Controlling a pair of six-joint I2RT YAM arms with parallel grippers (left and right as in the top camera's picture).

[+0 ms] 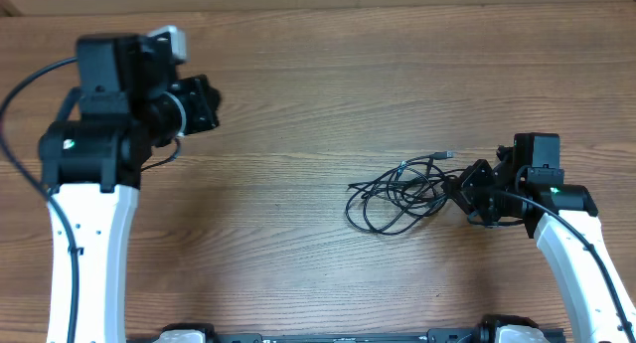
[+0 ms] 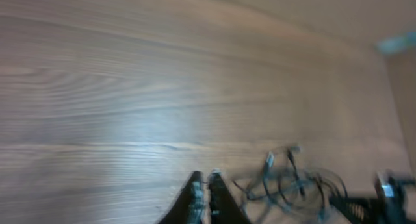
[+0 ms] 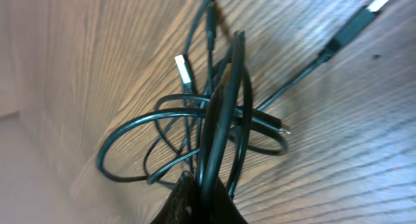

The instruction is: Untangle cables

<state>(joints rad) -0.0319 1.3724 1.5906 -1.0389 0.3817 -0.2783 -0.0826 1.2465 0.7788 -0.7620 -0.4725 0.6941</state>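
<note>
Pinching the right edge of the cables tangled on the bench, the right pincer is used as anchor. The left pincer, pressed together and empty, should be spread, closed on another loop, and drawn away slowly.

Blur smears the left wrist view — the tangled thin black cables melt together, and the bottom edge crops the black left gripper.
</note>
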